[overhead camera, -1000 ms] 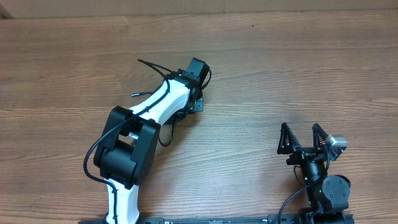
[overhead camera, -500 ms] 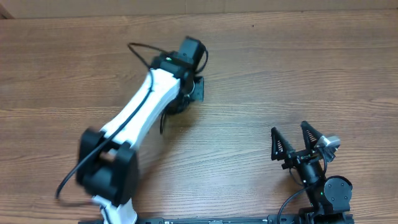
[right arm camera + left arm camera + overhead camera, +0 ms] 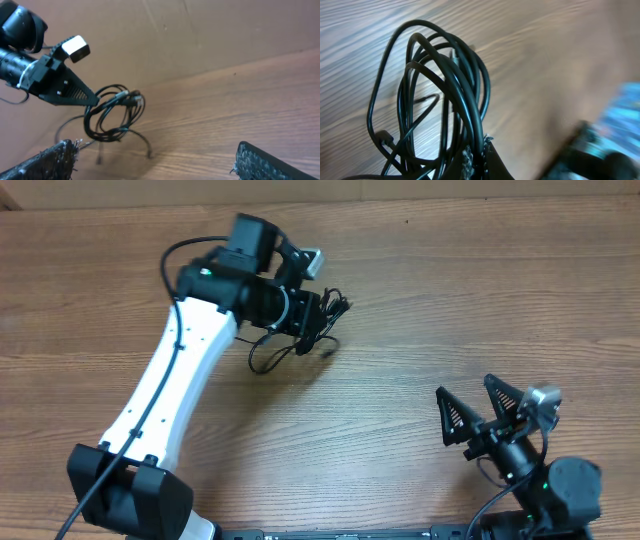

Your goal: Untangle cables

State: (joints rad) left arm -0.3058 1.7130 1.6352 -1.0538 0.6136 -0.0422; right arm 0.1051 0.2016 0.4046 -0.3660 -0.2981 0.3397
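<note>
One cable tangle point(image 3: 470, 100), left hand point(image 3: 318, 320), right hand point(image 3: 465, 388)

My table point(image 3: 450, 290) is brown wood-grain board, the grain running left to right beneath me. A black rail point(image 3: 340, 532) runs along its near edge. In the right wrist view, two loose strands of the cables point(image 3: 112, 117) hang down toward the wood but don't touch it. The rest of the bundle hangs clear of the surface too.

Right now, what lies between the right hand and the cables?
Only bare table between the right hand and the cables, in the overhead view; the left hand holds them.
</note>
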